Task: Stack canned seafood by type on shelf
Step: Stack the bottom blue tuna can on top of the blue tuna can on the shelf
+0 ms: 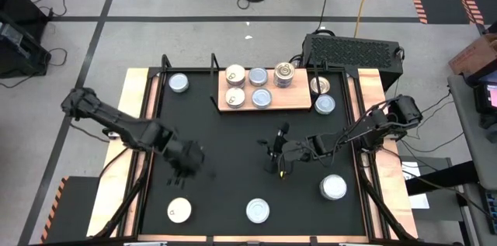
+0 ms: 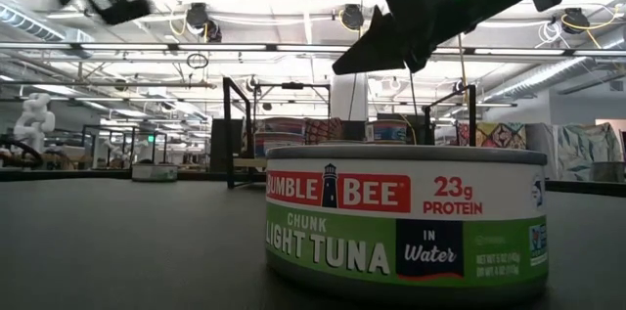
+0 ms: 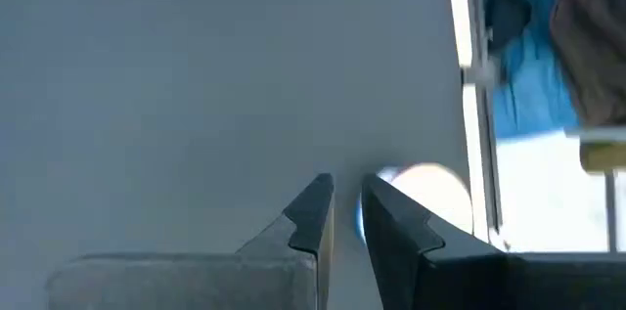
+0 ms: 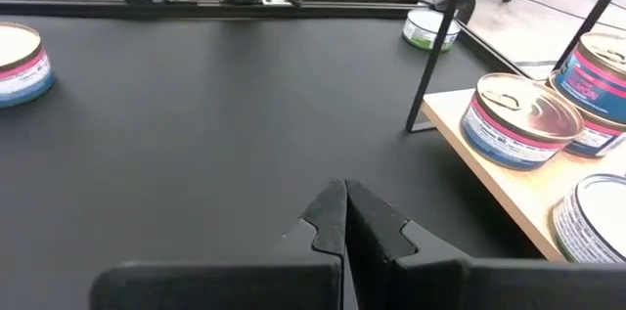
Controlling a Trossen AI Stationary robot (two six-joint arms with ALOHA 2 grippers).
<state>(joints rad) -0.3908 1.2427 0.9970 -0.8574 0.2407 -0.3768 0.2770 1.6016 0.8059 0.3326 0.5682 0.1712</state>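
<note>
Shelf (image 1: pixel 299 105), several tins, six off-shelf

The tabletop (image 4: pixel 196 124) is a matt black sheet, smooth with barely any sheen; the shelf (image 4: pixel 509 188) is pale bare wood, light grain, black metal posts (image 4: pixel 435 51) at the ends; the tins are shiny metal, the tuna can (image 2: pixel 406 222) wearing a glossy printed paper label, the ring-pull tin (image 4: pixel 518 119) with a goldish brushed lid; gripper fingers (image 4: pixel 328 214) look like dull dark plastic.
</note>
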